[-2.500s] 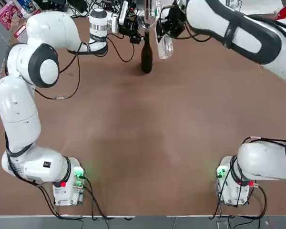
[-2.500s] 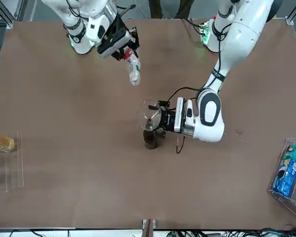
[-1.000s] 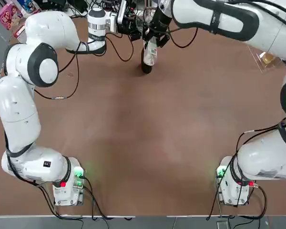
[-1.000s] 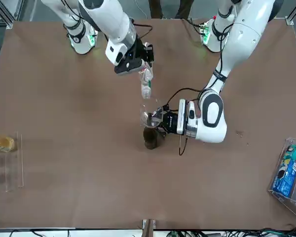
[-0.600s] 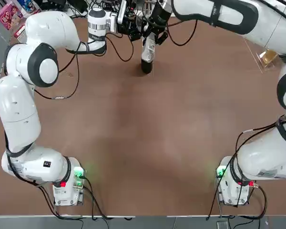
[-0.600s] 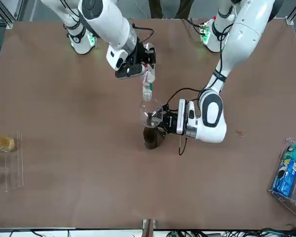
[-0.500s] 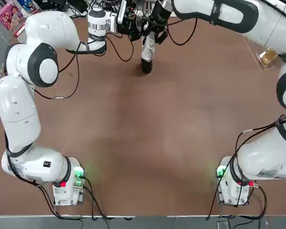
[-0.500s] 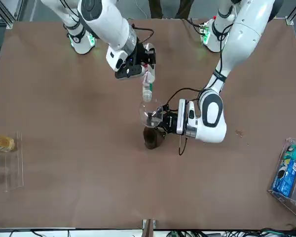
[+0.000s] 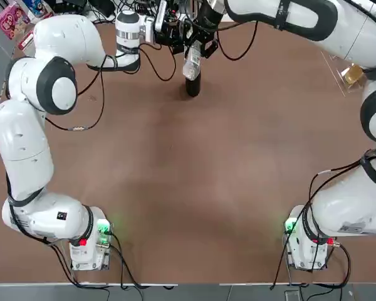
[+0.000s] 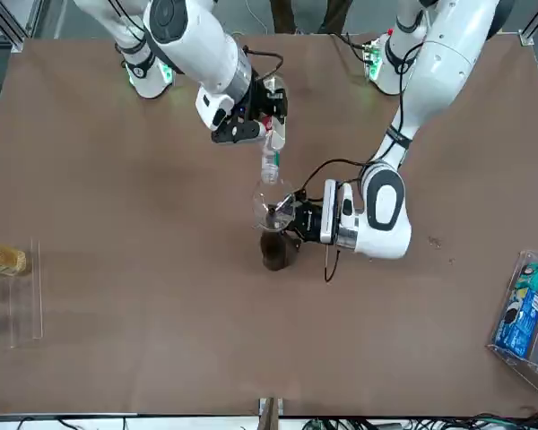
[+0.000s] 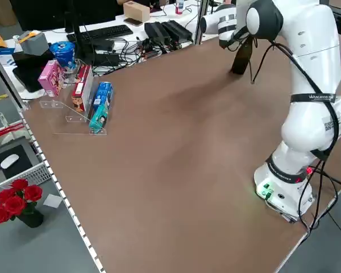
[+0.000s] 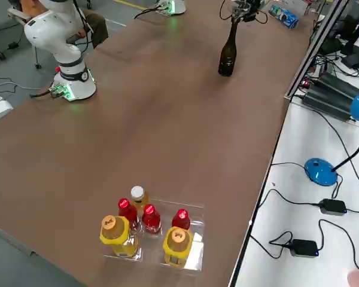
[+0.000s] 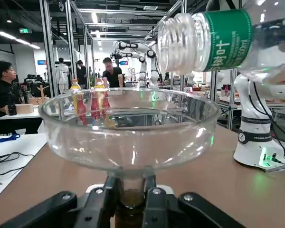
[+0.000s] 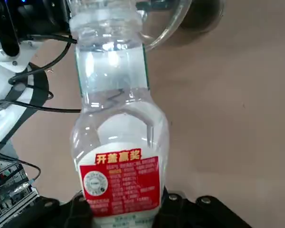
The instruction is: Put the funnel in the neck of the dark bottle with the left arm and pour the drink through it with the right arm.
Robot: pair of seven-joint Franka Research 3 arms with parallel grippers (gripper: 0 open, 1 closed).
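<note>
— So where does the funnel point(image 13: 129, 127) sit?
— On top of the dark bottle point(image 10: 274, 250), its spout in the neck. The left tool point(image 13: 131, 199) is clamped on the spout just under the cone, one finger on each side. The bottle stands upright on the brown surface point(image 10: 143, 296), toward the side away from the robot's bases, about midway between the two arms.
— And the drink point(image 14: 118, 137)?
— It is a small clear plastic bottle with a green band at the neck and a red and white label. The right tool point(image 10: 251, 121) is closed on its base end, and the bottle is tipped nearly level, mouth toward the funnel. Its open threaded mouth point(image 13: 178, 42) hangs just above the funnel's rim, toward one edge of the cone, not touching it.
— Is anything running out?
— I cannot tell; the funnel bowl looks clear in the left wrist view.
— Anything else on the surface?
— A clear tray point(image 12: 191, 230) with red-capped and yellow-liquid bottles point(image 12: 178, 242) at the right arm's edge, well apart from the dark bottle, and boxes in a clear holder point(image 10: 524, 309) at the left arm's edge.
</note>
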